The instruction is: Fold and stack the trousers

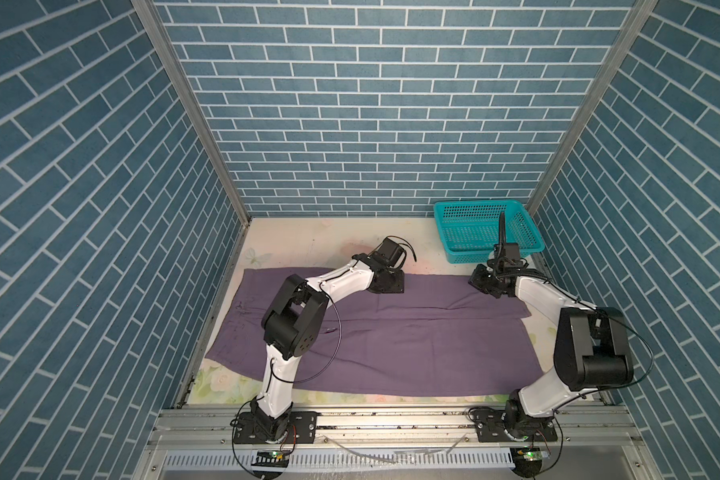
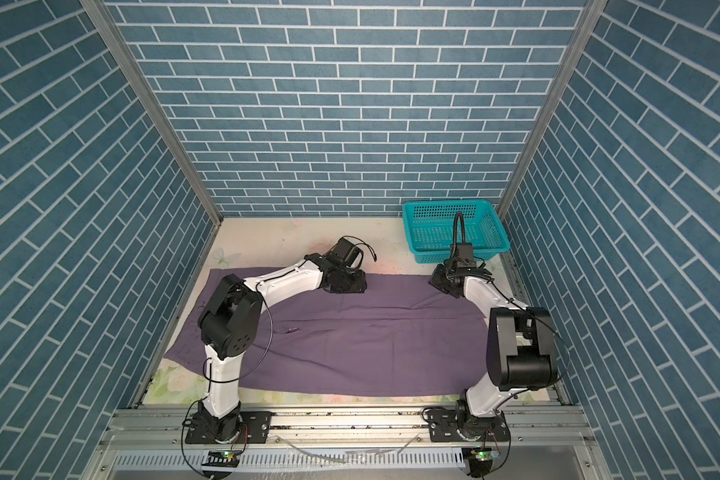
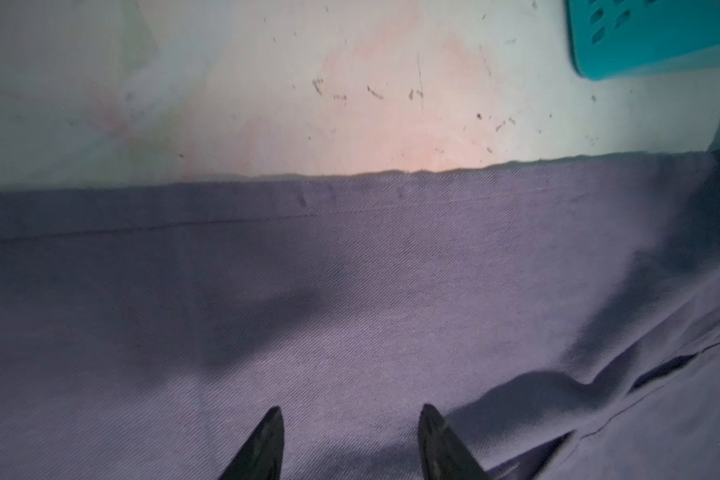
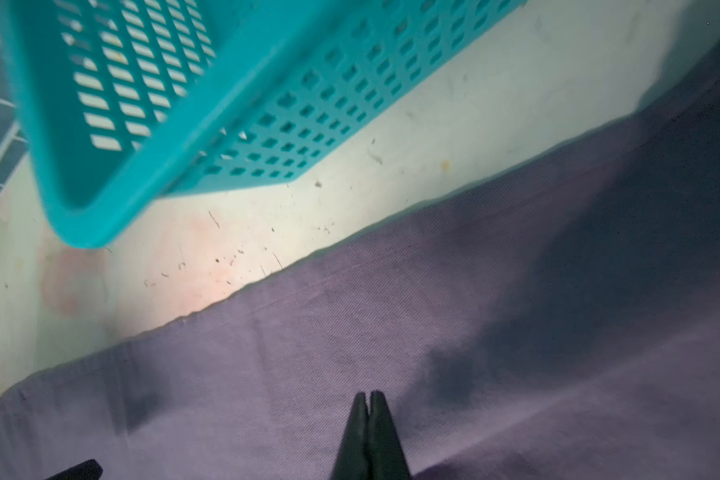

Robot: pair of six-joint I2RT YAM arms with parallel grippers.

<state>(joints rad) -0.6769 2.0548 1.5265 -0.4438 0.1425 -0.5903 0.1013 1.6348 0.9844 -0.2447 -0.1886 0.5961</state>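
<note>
The dusty-purple trousers (image 1: 416,336) (image 2: 371,345) lie spread flat across nearly the whole table, waistband at the left and legs running right. My left gripper (image 1: 391,287) (image 2: 350,286) hovers over the far leg near its far edge. In the left wrist view its jaws (image 3: 352,411) stand open above the cloth (image 3: 350,291) with nothing between them. My right gripper (image 1: 481,283) (image 2: 439,281) is over the far right end of the same leg. In the right wrist view it (image 4: 368,395) is shut, fingertips pressed together above the fabric (image 4: 391,316), holding nothing.
A teal perforated basket (image 1: 474,204) (image 2: 445,203) (image 3: 641,50) (image 4: 267,124) stands at the back right corner, just beyond the right gripper. A strip of pale floral tabletop (image 1: 329,245) (image 2: 283,245) shows behind the trousers. Brick-patterned walls close in three sides.
</note>
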